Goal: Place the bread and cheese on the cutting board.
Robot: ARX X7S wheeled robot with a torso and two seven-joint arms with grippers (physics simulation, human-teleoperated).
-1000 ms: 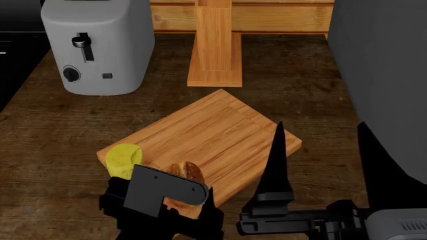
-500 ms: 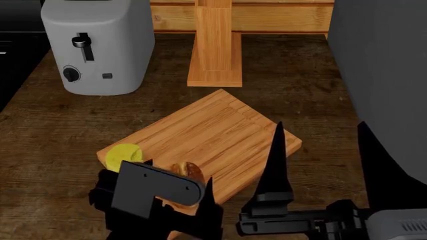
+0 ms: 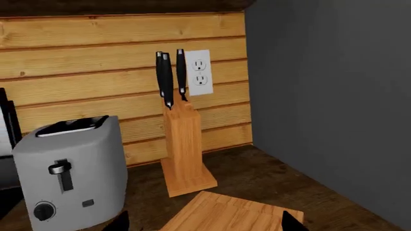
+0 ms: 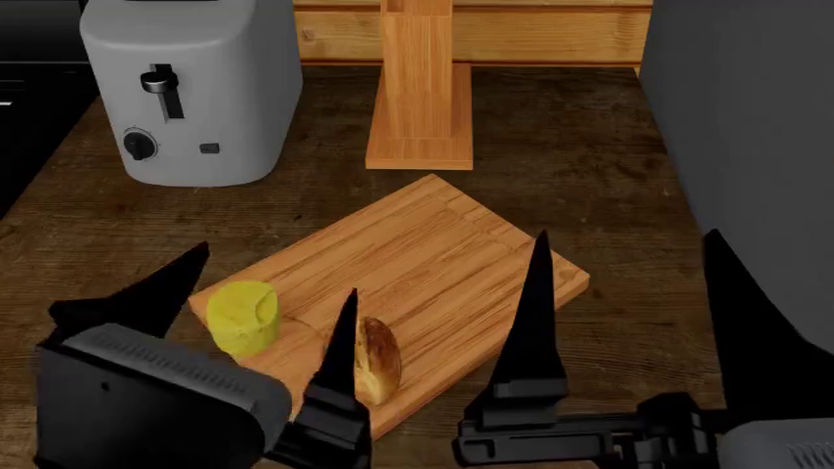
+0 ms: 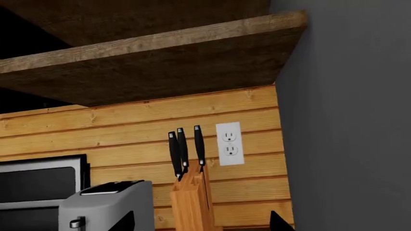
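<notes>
The cutting board [image 4: 417, 264] lies slantwise on the dark wooden counter; its far part also shows in the left wrist view [image 3: 224, 214]. The cheese [image 4: 244, 316] stands on the board's near left corner. The bread [image 4: 378, 357] lies on the board by its near edge, just right of the cheese. My left gripper [image 4: 276, 269] is open and empty, raised above the cheese and bread, with one finger on each side of the cheese. My right gripper [image 4: 626, 239] is open and empty, raised over the board's right corner. Neither wrist view shows the bread or the cheese.
A grey toaster [image 4: 195, 88] stands at the back left. An upright wooden knife block [image 4: 420, 93] with black-handled knives [image 3: 170, 79] stands behind the board against the plank wall. A large grey panel [image 4: 749, 147] fills the right side. A wall outlet [image 3: 199, 72] is behind the block.
My left gripper has lifted up and back from the bread and now stands wide open. The bread lies uncovered on the board. The right gripper has hardly moved.
</notes>
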